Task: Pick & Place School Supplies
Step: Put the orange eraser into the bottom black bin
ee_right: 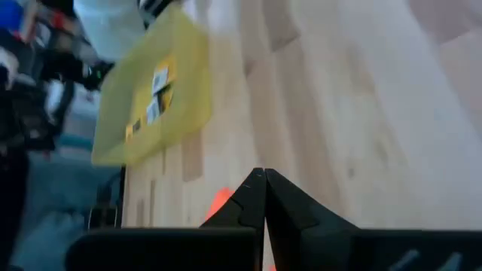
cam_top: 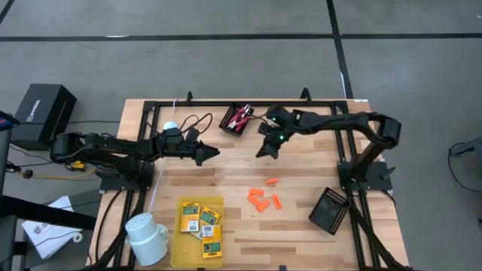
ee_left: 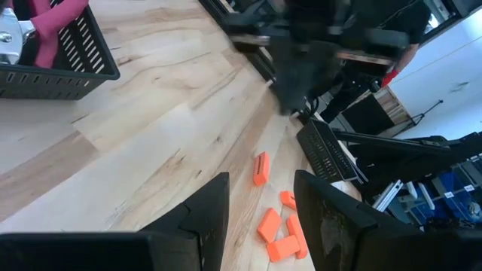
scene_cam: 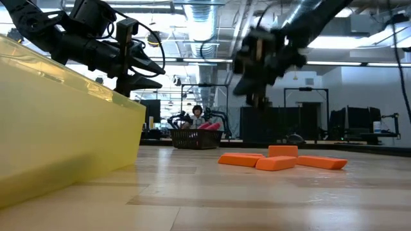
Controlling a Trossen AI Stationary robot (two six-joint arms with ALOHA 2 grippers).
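Several orange pieces [cam_top: 262,199] [ee_left: 279,226] lie flat on the wooden table, right of centre. Yellow-and-green packets [cam_top: 202,220] lie in a yellow tray [cam_top: 184,245] at the near edge. Red-handled pliers [cam_top: 241,117] [ee_left: 53,22] lie in a black basket [cam_top: 230,126] at the far edge. My left gripper [cam_top: 213,155] [ee_left: 260,181] hovers open left of centre, pointing toward the table's right, with nothing between its fingers. My right gripper [cam_top: 265,153] [ee_right: 260,175] is shut and empty. It hangs above the table near the black basket, slanting down.
A white mug [cam_top: 147,235] lies at the near left corner beside the yellow tray. A second black basket [cam_top: 330,211] sits at the near right. A small white disc [cam_top: 171,126] lies at the far left. Bare wood shows between the two grippers and the orange pieces.
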